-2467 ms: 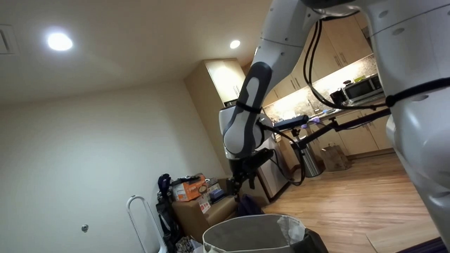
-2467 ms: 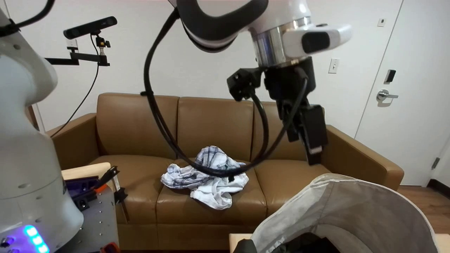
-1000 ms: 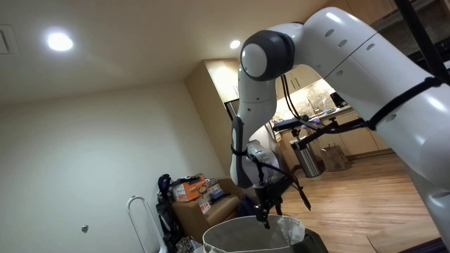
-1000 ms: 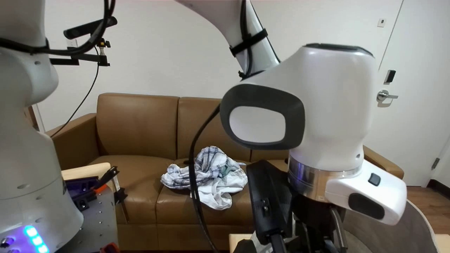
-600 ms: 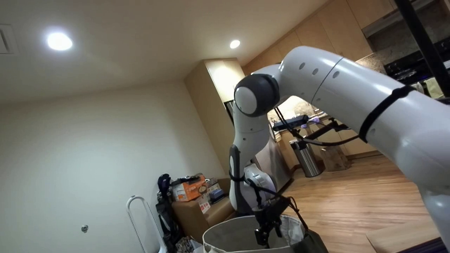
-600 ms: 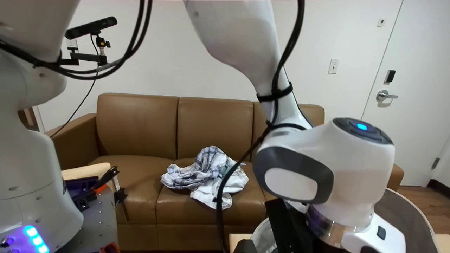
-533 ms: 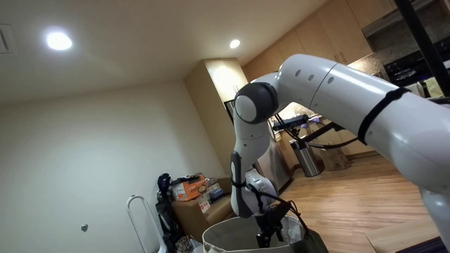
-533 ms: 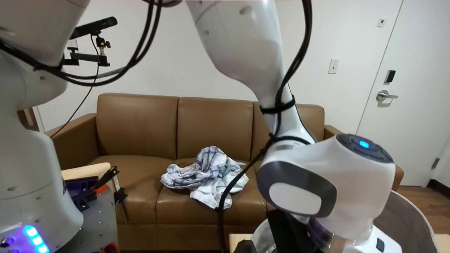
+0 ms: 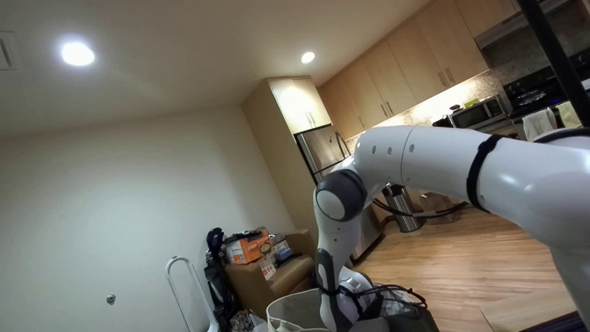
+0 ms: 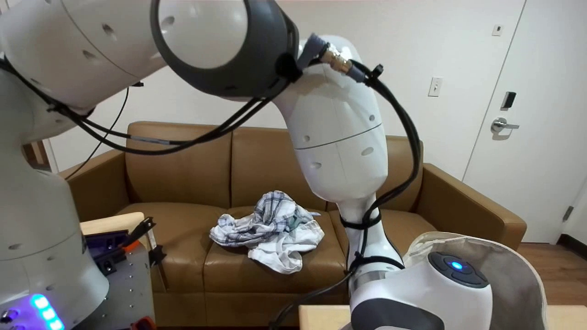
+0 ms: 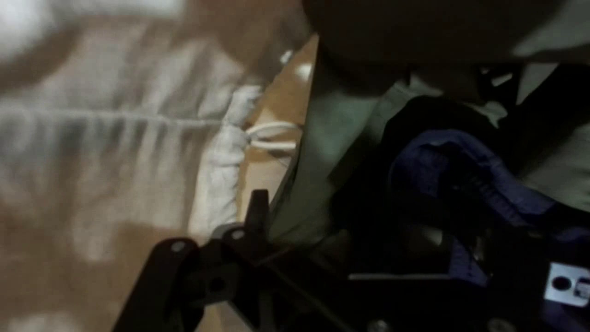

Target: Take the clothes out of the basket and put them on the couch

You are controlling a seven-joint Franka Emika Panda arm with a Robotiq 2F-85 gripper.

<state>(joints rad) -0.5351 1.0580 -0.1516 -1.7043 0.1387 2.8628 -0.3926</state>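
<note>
Toward seven o'clock in an exterior view, plaid and white clothes (image 10: 270,229) lay heaped on the couch (image 10: 179,178); at four o'clock the basket (image 10: 513,279) stood open, and the arm's wrist (image 10: 422,293) hung low, covering part of its rim. In the wrist view, pale gathered cloth (image 11: 115,157), perhaps the basket's lining, spread at nine o'clock; the fingers (image 11: 257,210) stood apart at seven, with nothing visibly pinched; a white cord (image 11: 274,145) looped just off centre toward ten; dark and violet-blue cloth (image 11: 421,168) lay at three, too dim to place surely inside the basket. The step looked like reaching for another garment: doing it well called for steering toward three o'clock, clear of lining and cord, closing on a thick fold, then rising straight so that the basket did not drag
</note>
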